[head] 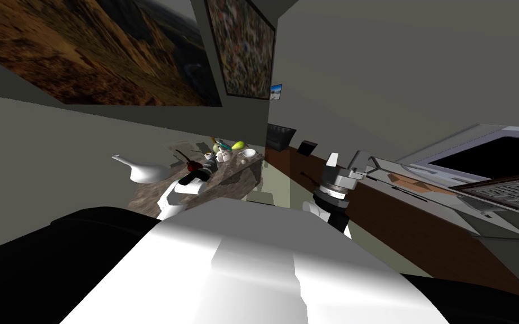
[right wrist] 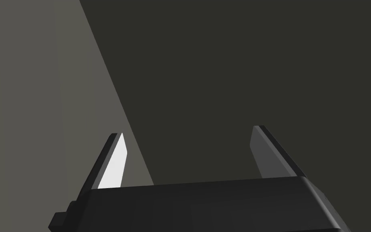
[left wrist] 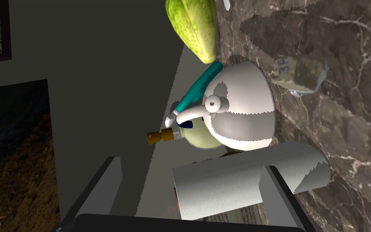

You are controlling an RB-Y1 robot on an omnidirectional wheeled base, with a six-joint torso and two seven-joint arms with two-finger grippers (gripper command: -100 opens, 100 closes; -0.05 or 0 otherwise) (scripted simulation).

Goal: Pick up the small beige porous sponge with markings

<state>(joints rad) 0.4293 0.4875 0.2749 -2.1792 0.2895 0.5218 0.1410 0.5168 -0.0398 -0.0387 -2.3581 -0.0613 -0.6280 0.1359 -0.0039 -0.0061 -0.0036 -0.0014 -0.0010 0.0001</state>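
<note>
The small beige sponge [left wrist: 297,73], with dark marks on one end, lies flat on the dark marbled counter [left wrist: 353,133]; in the head view it is a pale speck [head: 244,162] near the counter's far end. My left gripper [left wrist: 192,189] is open, a white paper towel roll [left wrist: 229,183] lying beyond its fingers [left wrist: 275,193]. Beyond the roll stands a white teapot [left wrist: 241,112], and the sponge sits past the teapot, off to one side. The left arm reaches over the counter [head: 196,177]. My right gripper [head: 345,162] is held up to the right, open [right wrist: 186,157] and with nothing in it.
Around the teapot are a teal-handled tool [left wrist: 198,86], a corked bottle [left wrist: 180,136] and a yellow-green vegetable [left wrist: 192,28]. A white bowl [head: 249,153] and a white long-spouted vessel [head: 146,170] also sit on the counter. A brown cabinet run [head: 421,219] lies to the right.
</note>
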